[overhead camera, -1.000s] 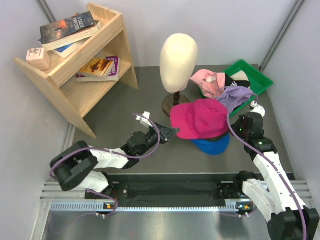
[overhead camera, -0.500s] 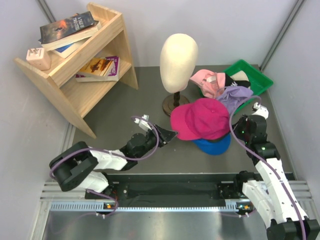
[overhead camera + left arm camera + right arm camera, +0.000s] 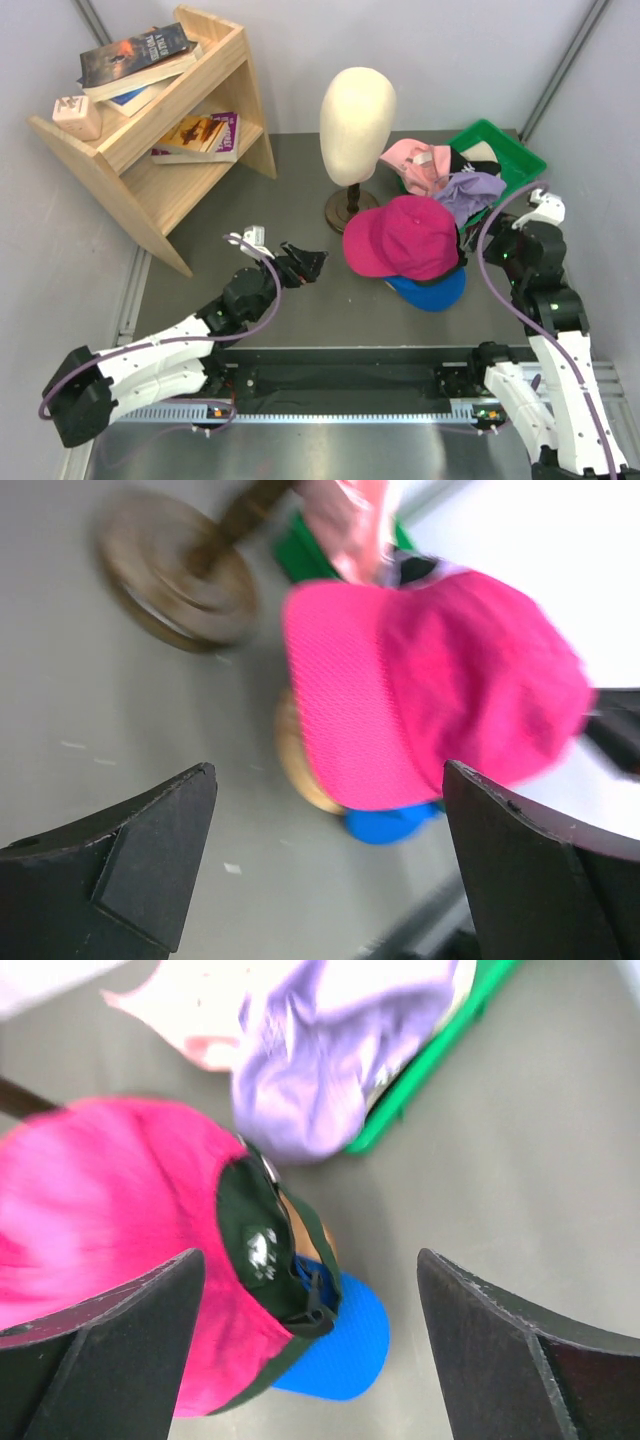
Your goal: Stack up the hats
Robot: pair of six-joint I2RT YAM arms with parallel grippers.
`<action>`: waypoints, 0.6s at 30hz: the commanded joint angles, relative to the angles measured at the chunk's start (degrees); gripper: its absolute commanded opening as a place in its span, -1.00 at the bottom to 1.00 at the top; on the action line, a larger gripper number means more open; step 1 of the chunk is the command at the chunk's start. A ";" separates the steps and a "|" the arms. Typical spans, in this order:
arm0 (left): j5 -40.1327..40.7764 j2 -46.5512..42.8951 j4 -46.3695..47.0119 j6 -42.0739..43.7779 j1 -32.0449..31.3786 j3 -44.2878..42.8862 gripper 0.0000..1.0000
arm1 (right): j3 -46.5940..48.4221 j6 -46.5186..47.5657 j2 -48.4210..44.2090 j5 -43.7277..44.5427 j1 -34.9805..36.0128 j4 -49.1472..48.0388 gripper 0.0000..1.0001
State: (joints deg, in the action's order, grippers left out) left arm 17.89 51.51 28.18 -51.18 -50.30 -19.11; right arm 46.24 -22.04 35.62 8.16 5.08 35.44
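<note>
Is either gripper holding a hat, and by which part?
Nothing is held: the left gripper and right gripper are both open and empty, near the magenta hat.

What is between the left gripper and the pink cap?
Only bare table separates the left gripper from the pink cap, clear in the top view; the left wrist view agrees. The wooden stand base sits farther back, off that line.

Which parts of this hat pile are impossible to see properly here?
- Blue cap: top view, mostly covered by the magenta cap; only its edge shows.
- Black hat in the green tray: top view, largely buried under the light pink cap and lavender cap.
- Wooden stand base: left wrist view, motion-blurred.
</note>
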 commanded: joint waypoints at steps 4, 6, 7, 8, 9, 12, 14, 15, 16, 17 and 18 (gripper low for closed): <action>0.14 -2.99 -11.04 14.25 4.77 -5.40 0.98 | 9.31 3.93 3.48 3.79 -0.86 -4.74 0.74; -3.37 -1.06 -11.57 16.10 7.67 -6.46 0.98 | 9.75 3.94 7.16 4.05 -0.86 -7.56 0.74; -7.22 -0.27 -11.49 16.37 8.89 -7.42 0.98 | 9.75 3.76 8.58 4.14 -0.95 -9.06 0.75; -8.82 1.39 -11.49 16.29 11.26 -7.86 0.98 | 9.57 3.50 9.99 4.40 -0.95 -12.64 0.75; -10.49 2.10 -11.22 16.29 12.50 -8.13 0.98 | 9.22 3.41 12.70 5.27 -0.95 -14.42 0.74; -14.19 4.83 -10.96 16.28 15.67 -9.53 0.98 | 9.74 3.23 20.24 5.64 -2.00 -20.40 0.75; -13.50 5.88 -11.40 17.07 16.29 -10.59 0.98 | 10.71 3.23 24.74 5.20 -2.97 -22.60 0.75; -13.15 6.06 -11.57 17.95 16.29 -10.85 0.98 | 12.02 3.06 29.20 5.11 -4.10 -24.09 0.75; -12.88 6.32 -11.49 18.39 16.38 -10.94 0.98 | 12.90 2.88 31.34 4.85 -4.64 -24.71 0.75; -12.27 6.50 -11.57 18.83 16.55 -11.38 0.98 | 13.61 2.62 33.27 4.32 -4.82 -25.33 0.75; -12.00 6.59 -11.66 19.44 16.55 -11.65 0.98 | 14.40 2.36 36.42 3.01 -7.43 -27.68 0.75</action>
State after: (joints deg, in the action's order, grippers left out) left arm 6.94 57.80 15.94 -35.24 -34.15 -27.46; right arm 55.64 -19.51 64.93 12.38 2.00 17.08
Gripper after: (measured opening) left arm 0.991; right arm 0.875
